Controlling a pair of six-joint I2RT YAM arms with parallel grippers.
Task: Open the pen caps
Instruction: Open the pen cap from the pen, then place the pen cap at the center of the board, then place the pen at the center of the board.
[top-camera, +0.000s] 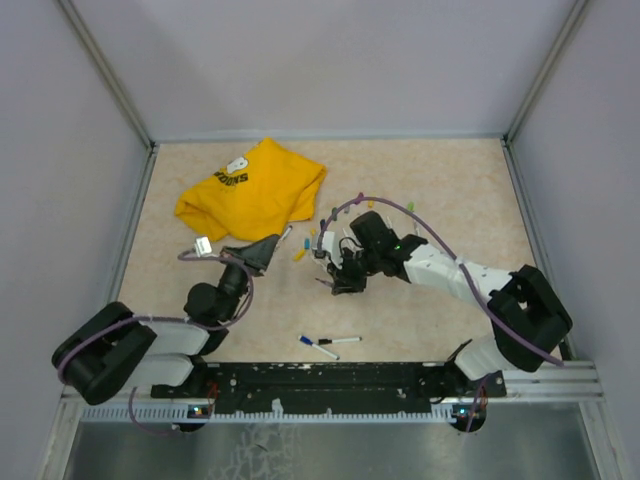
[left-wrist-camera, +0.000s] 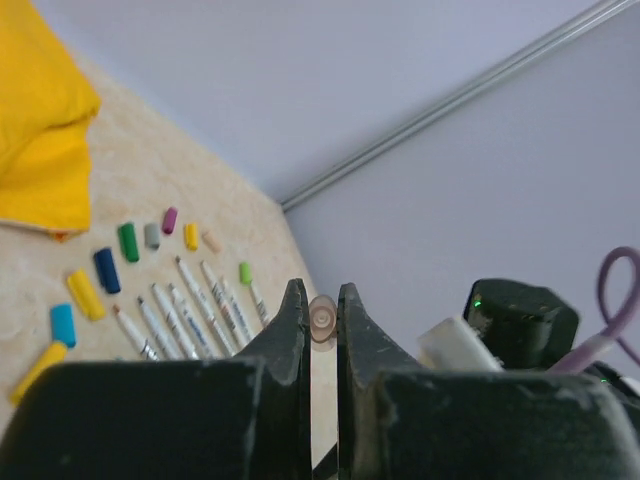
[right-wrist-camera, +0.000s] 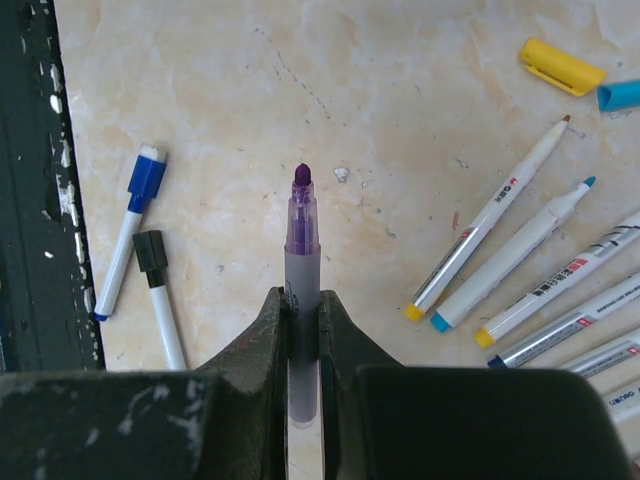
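- I am looking at a beige marbled tabletop (top-camera: 430, 190) boxed in by pale grey walls, with a crumpled yellow T-shirt (top-camera: 250, 190) lying toward the back left
- Just right of the T-shirt's near corner the pens (left-wrist-camera: 195, 300) lie fanned side by side, white barrels with bare coloured tips
- The pen caps (left-wrist-camera: 106, 270) sit loose in a ragged row between the T-shirt and those pens: yellow, blue, green, grey, magenta and peach
- The left gripper (left-wrist-camera: 321, 300) sits just in front of the T-shirt's near edge, clenched on a pale pink piece (left-wrist-camera: 322, 320) with a round end; whether it is a cap or a pen's end I cannot tell
- The right gripper (right-wrist-camera: 302, 305) hangs farther right of the T-shirt, by the fanned pens, pinching the grey barrel of a purple pen (right-wrist-camera: 302, 240) whose bare purple tip points out past the fingertips
- On my right wrist camera a yellow cap (right-wrist-camera: 562, 66) and a cyan cap (right-wrist-camera: 620, 95) lie near each other beyond the pen tips
- Well in front of the T-shirt, near the arm bases, a blue-capped marker (right-wrist-camera: 130, 230) and a black-capped marker (right-wrist-camera: 160, 300) lie close together, caps on
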